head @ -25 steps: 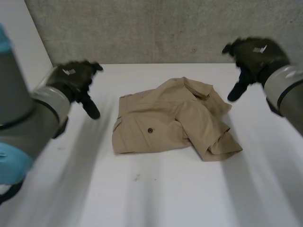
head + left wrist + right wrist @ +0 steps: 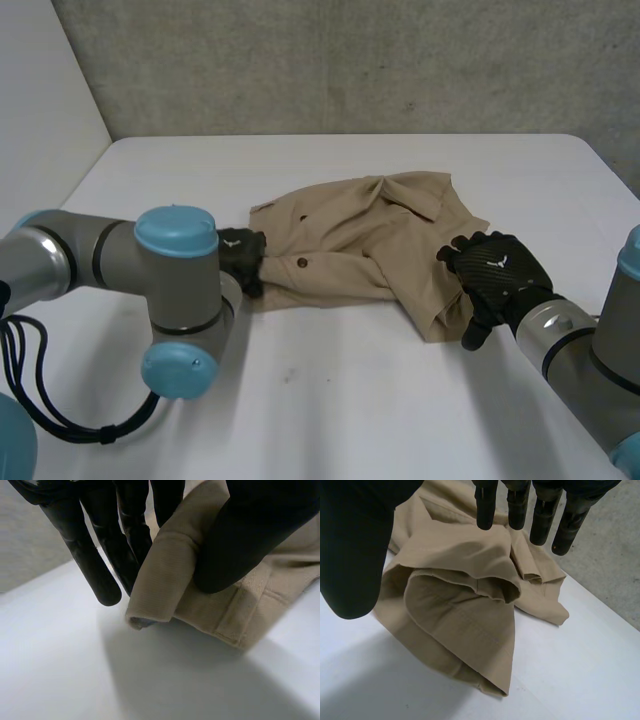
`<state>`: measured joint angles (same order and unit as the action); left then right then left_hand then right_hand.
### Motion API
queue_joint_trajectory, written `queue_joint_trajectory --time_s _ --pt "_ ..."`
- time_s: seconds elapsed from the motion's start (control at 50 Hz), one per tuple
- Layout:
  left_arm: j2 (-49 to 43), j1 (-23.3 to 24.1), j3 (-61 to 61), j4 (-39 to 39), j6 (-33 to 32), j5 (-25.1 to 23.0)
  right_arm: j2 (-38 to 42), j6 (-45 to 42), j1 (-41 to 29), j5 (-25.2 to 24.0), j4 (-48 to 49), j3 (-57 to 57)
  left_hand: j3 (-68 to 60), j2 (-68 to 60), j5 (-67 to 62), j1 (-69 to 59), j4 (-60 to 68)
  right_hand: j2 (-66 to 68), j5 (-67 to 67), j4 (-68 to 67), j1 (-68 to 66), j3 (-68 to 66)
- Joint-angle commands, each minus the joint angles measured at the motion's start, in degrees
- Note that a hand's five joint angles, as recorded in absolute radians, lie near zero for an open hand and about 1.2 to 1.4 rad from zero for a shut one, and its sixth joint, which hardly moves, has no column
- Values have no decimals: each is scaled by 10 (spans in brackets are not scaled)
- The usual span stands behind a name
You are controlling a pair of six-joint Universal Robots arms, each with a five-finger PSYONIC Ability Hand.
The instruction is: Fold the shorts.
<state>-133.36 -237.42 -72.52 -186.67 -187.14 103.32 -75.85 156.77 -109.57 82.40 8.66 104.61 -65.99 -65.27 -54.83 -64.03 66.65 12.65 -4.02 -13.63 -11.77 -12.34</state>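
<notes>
Left wrist view: the left hand (image 2: 250, 535) pinches the shorts (image 2: 165, 575) at a rolled edge.

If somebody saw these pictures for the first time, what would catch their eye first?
Crumpled tan shorts lie in the middle of the white table, a black hand at each end. The left hand pinches a folded edge between thumb and fingers; the right hand is open at the opposite, bunched end.

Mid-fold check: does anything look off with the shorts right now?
The shorts lie rumpled, not flat. The leg under the right hand is bunched into loose overlapping folds with its hem gaping open. The left hand pinches the opposite edge, while the right hand's fingers are straight above the cloth. Nothing looks torn.
</notes>
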Motion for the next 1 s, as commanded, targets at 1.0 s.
queue_joint_trajectory --time_s 1.0 --pt "313 93 -260 78 -51 119 -7 -127 9 -159 -108 -54 435 428 423 415 -442 3 11 7 -12 -6"
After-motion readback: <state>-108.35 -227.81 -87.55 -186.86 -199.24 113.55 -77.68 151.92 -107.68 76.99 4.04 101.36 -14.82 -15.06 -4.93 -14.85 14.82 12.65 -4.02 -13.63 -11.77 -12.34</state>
